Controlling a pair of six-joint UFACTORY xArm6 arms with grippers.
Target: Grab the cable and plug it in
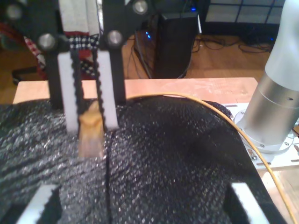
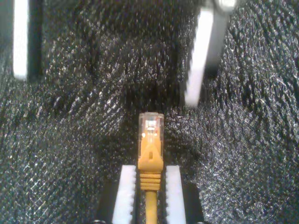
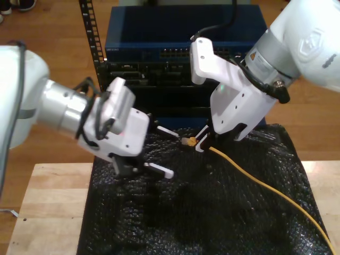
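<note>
The yellow-orange cable (image 3: 265, 187) trails across the black foam mat from the exterior view's lower right up to my second gripper (image 3: 201, 142). My second gripper (image 2: 149, 189) is shut on the cable just behind its boot, and the clear plug (image 2: 151, 128) sticks out past the fingertips. The plug (image 3: 187, 141) hangs a little above the mat and points toward my first gripper (image 3: 162, 151). My first gripper (image 1: 142, 205) is open with nothing between its fingers, facing the plug (image 1: 91, 133) from a short distance. Its white fingers (image 2: 200, 56) stand wide apart beyond the plug.
A black foam mat (image 3: 186, 212) covers a wooden table (image 3: 48, 212). Behind it stands a dark rack with a blue network switch (image 3: 180, 50) and a row of ports. A silver arm base (image 1: 275, 107) sits on the table beside the mat. A computer tower (image 1: 175, 42) stands on the floor.
</note>
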